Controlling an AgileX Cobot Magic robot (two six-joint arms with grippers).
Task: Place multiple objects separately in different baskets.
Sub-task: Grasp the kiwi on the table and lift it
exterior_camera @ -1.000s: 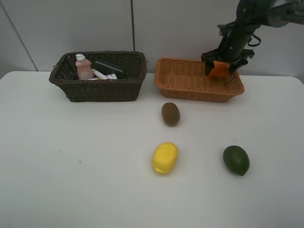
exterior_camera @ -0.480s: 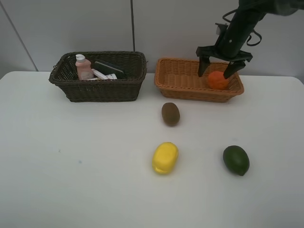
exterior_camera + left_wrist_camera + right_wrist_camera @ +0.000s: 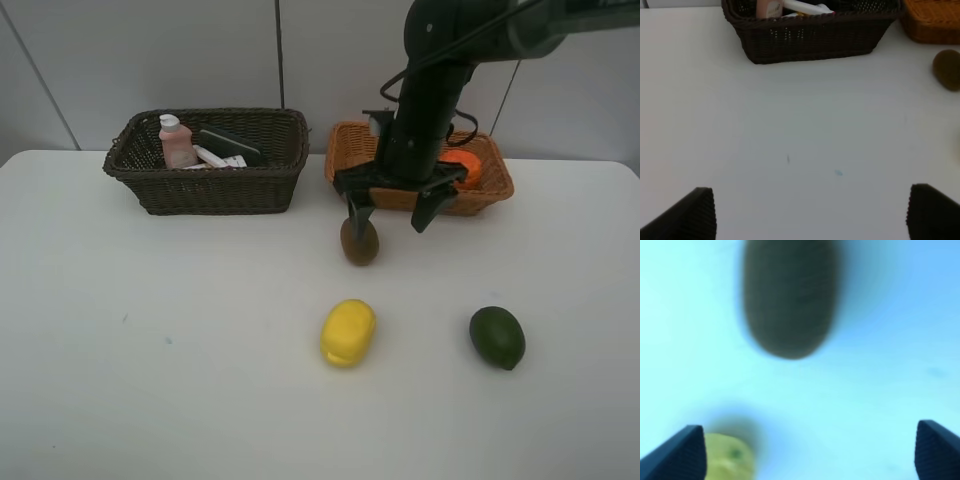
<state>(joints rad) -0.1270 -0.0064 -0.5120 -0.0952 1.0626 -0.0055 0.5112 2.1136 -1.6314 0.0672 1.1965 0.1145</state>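
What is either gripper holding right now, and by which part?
Nothing. The right gripper hangs open by the kiwi, jaws empty; the left gripper is open over the table.

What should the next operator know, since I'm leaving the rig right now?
Left gripper: open, empty, over the table.
Right gripper: open, empty, at the kiwi, not gripping it, in front of the tan basket.
Done: pink bottle, marker and dark eraser block lie in the dark basket; the orange is in the tan basket.
Left: kiwi, lemon and avocado sit on the table, probably bound for the tan basket, kiwi first.
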